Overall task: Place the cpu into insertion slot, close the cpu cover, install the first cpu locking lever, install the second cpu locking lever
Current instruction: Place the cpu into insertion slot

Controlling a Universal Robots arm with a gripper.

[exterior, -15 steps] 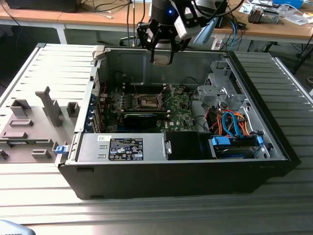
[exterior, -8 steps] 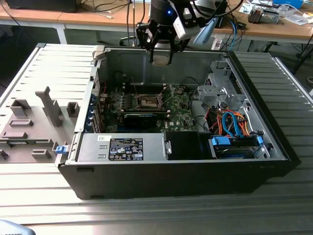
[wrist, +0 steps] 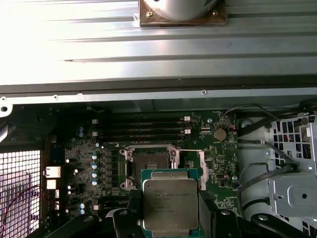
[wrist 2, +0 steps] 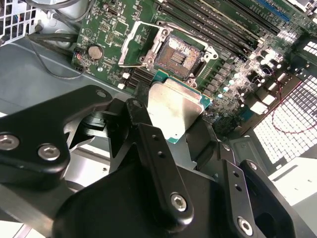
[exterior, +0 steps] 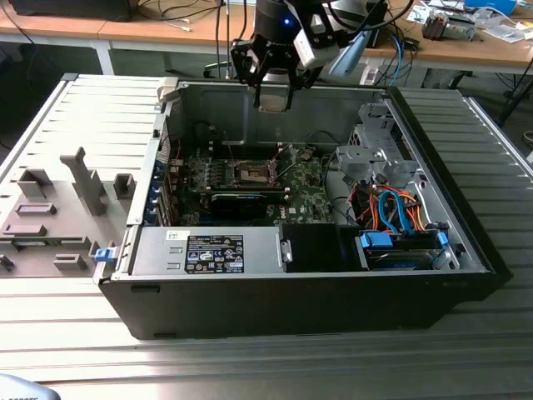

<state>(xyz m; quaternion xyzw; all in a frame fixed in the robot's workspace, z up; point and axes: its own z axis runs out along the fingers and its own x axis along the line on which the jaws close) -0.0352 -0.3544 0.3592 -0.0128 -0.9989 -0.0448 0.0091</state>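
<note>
Gripper point(wrist 2: 173, 118): pinching the chip point(wrist: 170, 201) by two opposite edges.
Chip: judged light, stiff and flat, with a delicate underside, so edges are the only safe hold. It is square with no long axis, metal top up.
Location: in the air above the green board point(wrist: 216, 166), apart from the open socket point(wrist: 151, 159).

Exterior view overlooks the whole case point(exterior: 291, 300) from afar — both wrist views face the motherboard point(wrist 2: 106, 27) point(wrist: 220, 166) closely.

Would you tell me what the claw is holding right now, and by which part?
The claw holds the cpu by two opposite side edges, its silver top left uncovered.
</note>
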